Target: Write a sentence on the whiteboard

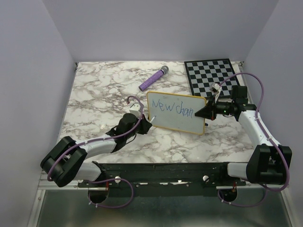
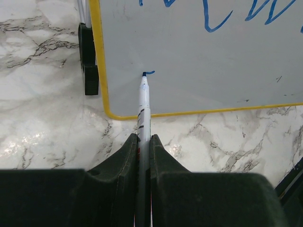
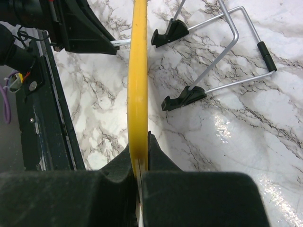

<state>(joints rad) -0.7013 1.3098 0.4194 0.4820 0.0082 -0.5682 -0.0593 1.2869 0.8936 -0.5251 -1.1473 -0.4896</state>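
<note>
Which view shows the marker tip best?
Left wrist: the marker, clamped in the left gripper, touches the whiteboard at a short blue stroke. Top external has it tiny; right wrist doesn't show the tip.

On my feed the worktop (image 1: 94, 94) is white marble pattern veined in grey. Plain pale walls close it in: a back wall (image 1: 156, 28), a left wall (image 1: 28, 94) and a right wall (image 1: 284, 47). A black rail (image 1: 161, 170) runs along its near edge, with grey sheet metal (image 1: 156, 208) below. The light is soft, and the right wrist view shows glossy glare on the marble.
</note>
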